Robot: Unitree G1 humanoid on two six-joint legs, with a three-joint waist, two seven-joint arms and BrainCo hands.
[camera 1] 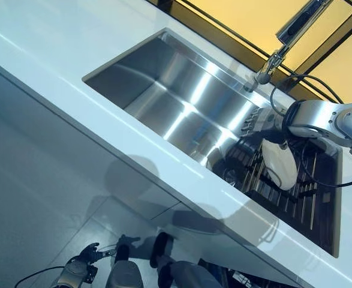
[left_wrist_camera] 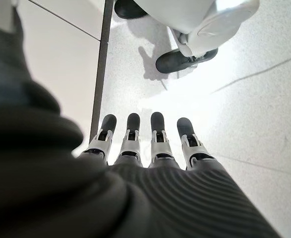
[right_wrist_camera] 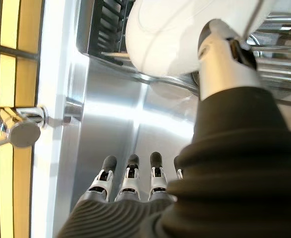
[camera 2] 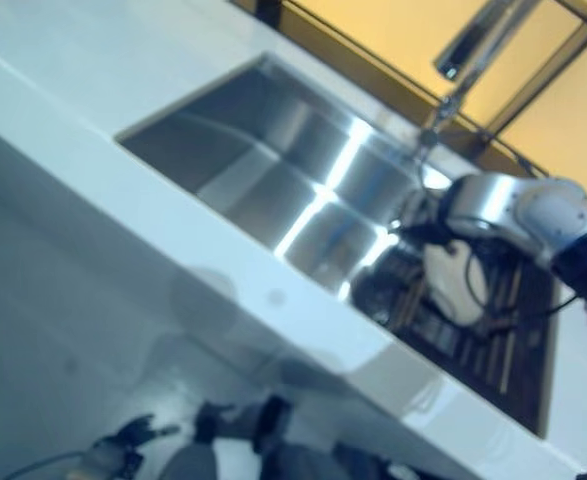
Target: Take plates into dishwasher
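The plate (camera 1: pixel 279 163) is white, round & smooth, w/ a shiny face and no marks on it. It is standing up on its edge, leaning a bit, in the dark rack (camera 1: pixel 295 204). The rack is sitting in the right part of the shiny metal sink (camera 1: pixel 164 90). The left part of the sink is showing only bare metal. The sink is sitting in a white counter (camera 1: pixel 56 54), and a metal tap (camera 1: pixel 289 36) is sticking up at the far side, by the rack's far left corner.

The right hand (right_wrist_camera: pixel 130 183) is hanging over the rack, just on the far side of the plate. Its fingers are reaching out straight toward the sink wall, not curling round anything. Its thumb (right_wrist_camera: pixel 224 59) is pointing at the plate's rim, right by it. I can't tell if it is touching. The hand isn't gripping the plate.

The left hand (left_wrist_camera: pixel 140 148) is hanging low on the near left, down by the pale floor (left_wrist_camera: pixel 264 114), well apart from the sink. Its fingers are straight & it is holding nothing.
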